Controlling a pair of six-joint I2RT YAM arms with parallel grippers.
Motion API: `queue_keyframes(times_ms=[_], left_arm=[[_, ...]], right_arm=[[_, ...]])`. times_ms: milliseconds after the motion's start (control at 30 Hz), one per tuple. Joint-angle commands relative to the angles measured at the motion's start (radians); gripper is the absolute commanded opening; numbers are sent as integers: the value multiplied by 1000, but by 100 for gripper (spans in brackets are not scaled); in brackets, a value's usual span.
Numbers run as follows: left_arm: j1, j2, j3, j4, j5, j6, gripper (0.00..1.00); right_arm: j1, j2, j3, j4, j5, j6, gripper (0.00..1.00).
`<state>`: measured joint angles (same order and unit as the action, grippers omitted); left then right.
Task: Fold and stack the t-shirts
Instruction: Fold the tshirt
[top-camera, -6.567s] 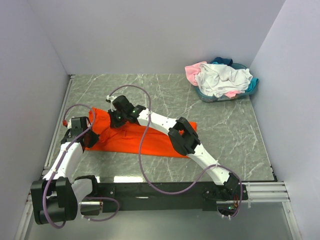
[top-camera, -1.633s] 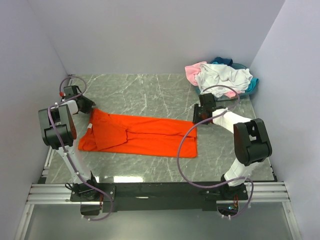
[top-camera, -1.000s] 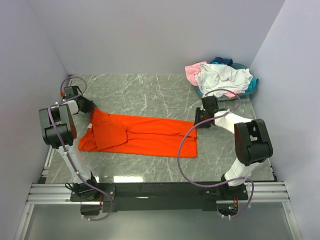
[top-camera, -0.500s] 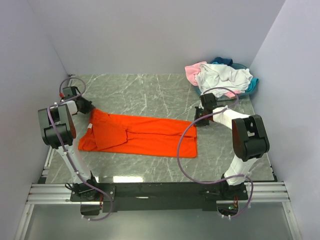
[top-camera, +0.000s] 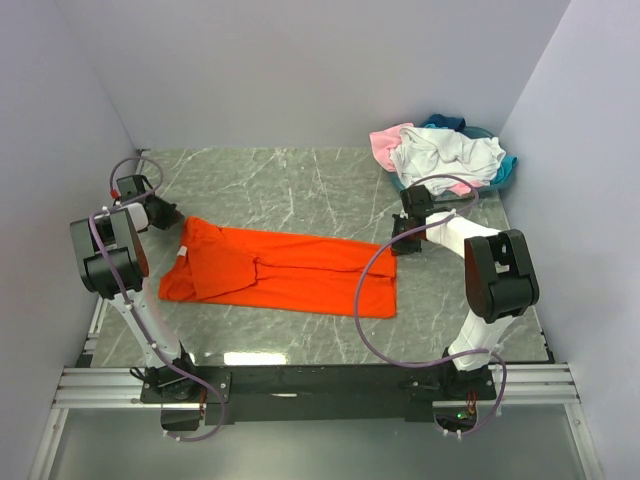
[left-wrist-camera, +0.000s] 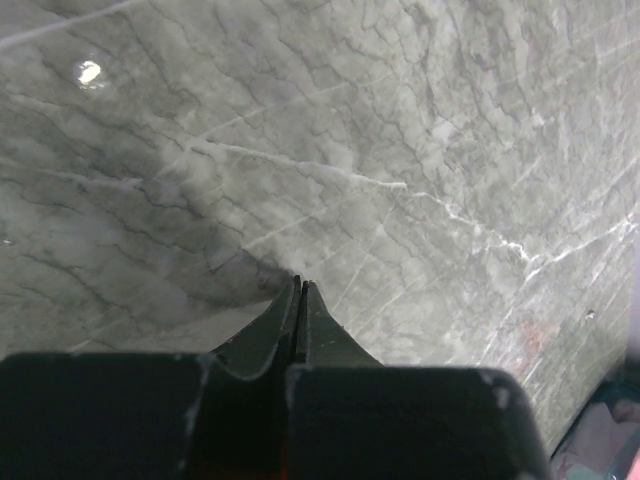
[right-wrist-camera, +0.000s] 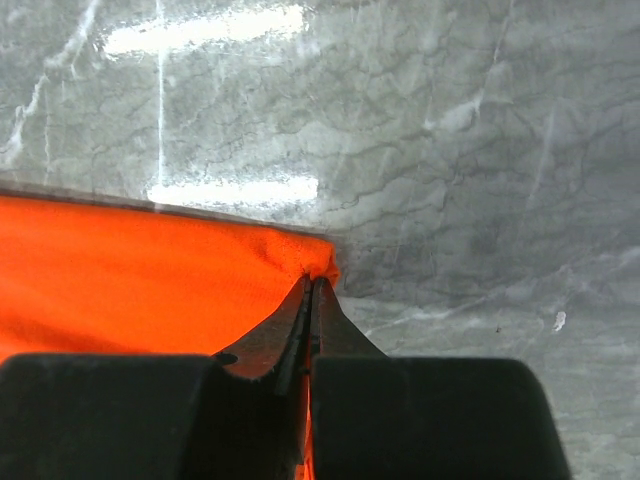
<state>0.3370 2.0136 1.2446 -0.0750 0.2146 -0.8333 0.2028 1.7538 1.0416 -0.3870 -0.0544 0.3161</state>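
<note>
Under orange t-shirt (top-camera: 290, 270), marbled grey tabletop (top-camera: 300, 185), perhaps stone; pale walls (top-camera: 300, 70).

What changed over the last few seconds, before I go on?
Both arms swung out from over the orange t-shirt to its far corners. The right gripper closed on the right corner; the left gripper closed too, its wrist view showing only table at the fingertips. The shirt stayed flat; the far pile of t-shirts is untouched.

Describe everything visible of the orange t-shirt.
The orange t-shirt is bright, soft fabric, folded into a long band lying flat across the marble table, with a flap doubled over at its left end. The right tool is shut on its far right corner; the left tool is shut over bare marble.
</note>
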Motion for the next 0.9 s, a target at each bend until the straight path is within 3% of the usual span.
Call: queue_keyframes(times_ms=[0, 100, 233, 333, 533, 867], left_arm=[[-1, -19, -2, 38, 51, 2, 0], [-1, -44, -17, 58, 89, -7, 5], [-1, -85, -65, 69, 108, -27, 21], [0, -98, -91, 92, 118, -29, 27], [-1, -151, -151, 136, 115, -43, 34], [-1, -256, -241, 221, 40, -86, 35]], right_arm=[[-8, -16, 20, -64, 53, -8, 0], [-8, -8, 26, -67, 47, -5, 0], [-6, -4, 32, -62, 28, 8, 0], [-6, -1, 37, -62, 21, 8, 0], [-6, 9, 44, -67, 16, 1, 0], [-6, 18, 41, -62, -4, 3, 0]])
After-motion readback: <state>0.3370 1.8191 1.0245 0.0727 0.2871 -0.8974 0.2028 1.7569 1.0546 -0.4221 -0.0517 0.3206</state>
